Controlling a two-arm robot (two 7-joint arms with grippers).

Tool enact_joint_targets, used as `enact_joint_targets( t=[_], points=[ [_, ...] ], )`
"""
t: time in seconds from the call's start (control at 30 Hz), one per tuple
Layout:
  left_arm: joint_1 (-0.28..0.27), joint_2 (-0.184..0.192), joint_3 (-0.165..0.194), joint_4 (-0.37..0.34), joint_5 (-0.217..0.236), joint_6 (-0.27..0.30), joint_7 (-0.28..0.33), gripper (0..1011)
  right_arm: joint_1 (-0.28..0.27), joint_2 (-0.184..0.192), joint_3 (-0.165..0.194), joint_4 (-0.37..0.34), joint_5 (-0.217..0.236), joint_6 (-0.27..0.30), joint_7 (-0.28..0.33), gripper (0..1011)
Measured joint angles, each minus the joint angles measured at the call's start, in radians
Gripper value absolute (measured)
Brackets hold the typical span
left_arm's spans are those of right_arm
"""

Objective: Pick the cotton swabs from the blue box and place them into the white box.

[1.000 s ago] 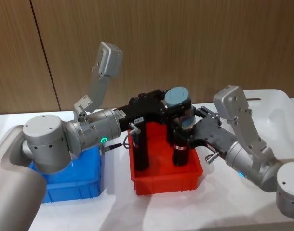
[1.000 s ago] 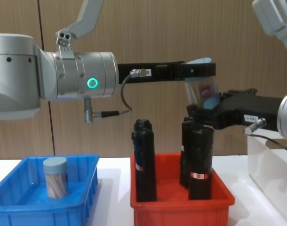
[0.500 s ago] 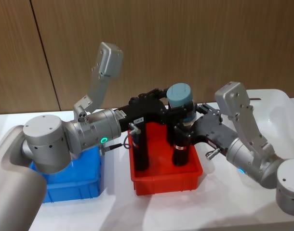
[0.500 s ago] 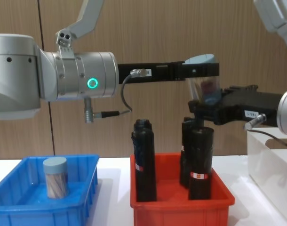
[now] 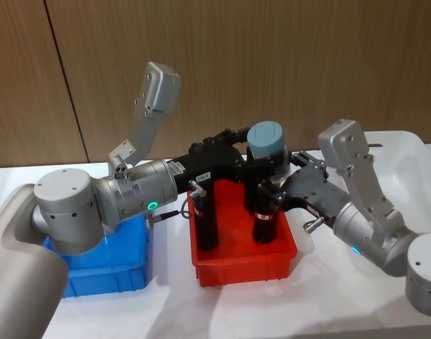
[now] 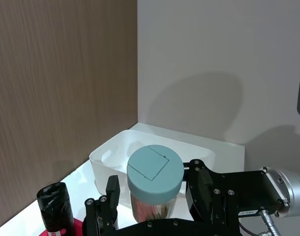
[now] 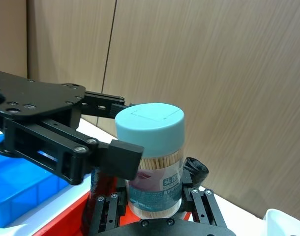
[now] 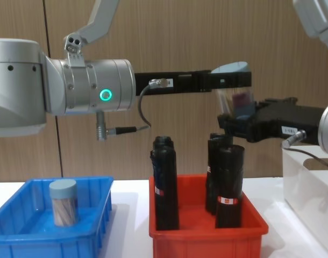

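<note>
A cotton swabs jar (image 5: 266, 150), clear with a pale grey-blue lid, hangs slightly tilted high above the red bin. My left gripper (image 8: 232, 81) reaches in from the left and is open around the jar (image 8: 237, 99) just under its lid. From the right, my right gripper (image 8: 242, 121) has its fingers closed on the jar's lower body (image 7: 154, 184). A second cotton swabs jar (image 8: 63, 202) stands in the blue box (image 8: 13, 239) at the lower left. The white box (image 5: 397, 150) sits at the far right, behind my right arm.
The red bin (image 8: 207, 236) lies directly under the held jar and holds three tall black rolls (image 8: 165, 183) with red-white labels. A wood-panelled wall rises behind the white table.
The held jar stayed slightly tilted and shifted slightly right. My right gripper stayed closed around its lower part.
</note>
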Motion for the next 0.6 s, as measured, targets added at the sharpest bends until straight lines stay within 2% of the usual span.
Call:
enact_joint_targets(
  t=[0.27,0.6],
  points=[
    [0.0,0.0,0.0,0.0,0.0,0.0,0.0,1004,0.0,0.004,0.006,0.02,0.007,-0.001,-0.024,628],
    [0.0,0.0,0.0,0.0,0.0,0.0,0.0,1004,0.02,0.013,0.035,0.091,0.017,-0.001,-0.088,628]
  ],
)
